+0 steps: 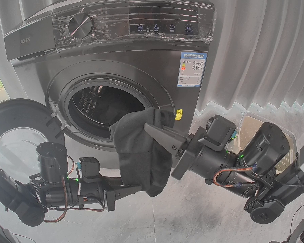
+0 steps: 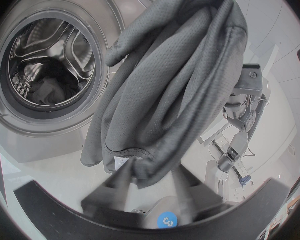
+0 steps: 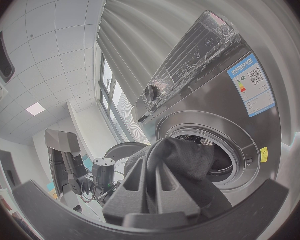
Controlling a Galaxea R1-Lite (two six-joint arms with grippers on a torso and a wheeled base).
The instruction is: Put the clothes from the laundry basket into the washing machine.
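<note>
A dark grey garment (image 1: 138,152) hangs in front of the washing machine's open drum (image 1: 104,105). My right gripper (image 1: 148,127) is shut on the garment's top fold, level with the drum's lower rim. In the right wrist view the cloth (image 3: 183,157) is pinched between the fingers (image 3: 170,187). My left gripper (image 1: 138,188) sits below the garment, open, and the lower hem (image 2: 140,157) droops between its spread fingers (image 2: 121,180). Other dark clothes (image 2: 50,90) lie inside the drum. The pale laundry basket (image 1: 250,129) stands on the floor at the right, mostly behind my right arm.
The machine's round door (image 1: 20,125) is swung open at the left, close to my left arm. A pleated curtain (image 1: 260,51) hangs behind and right of the machine. Grey floor (image 1: 179,213) lies below both arms.
</note>
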